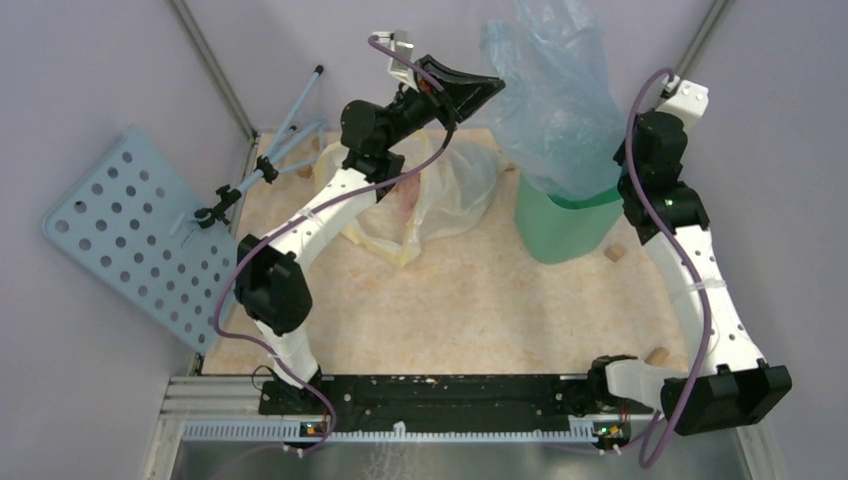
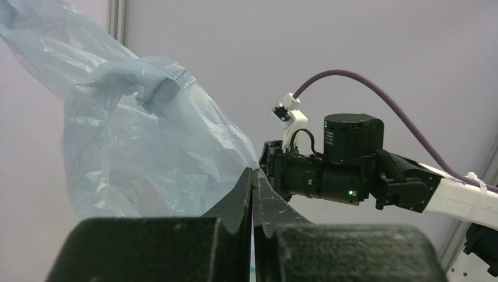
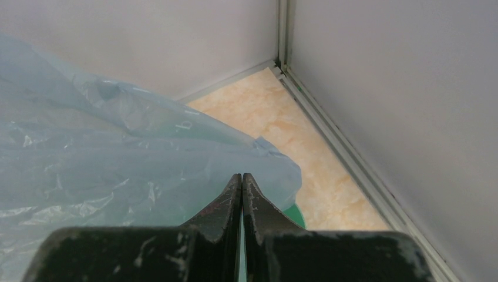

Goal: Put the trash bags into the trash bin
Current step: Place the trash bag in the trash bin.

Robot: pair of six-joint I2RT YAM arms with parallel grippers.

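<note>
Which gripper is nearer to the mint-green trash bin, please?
Right. The right gripper hangs just above the right rim of the trash bin; the left gripper sits higher, off to its left.

Crinkly pale-blue bag (image 1: 555, 110) rises from mint-green bin (image 1: 565, 230).
</note>
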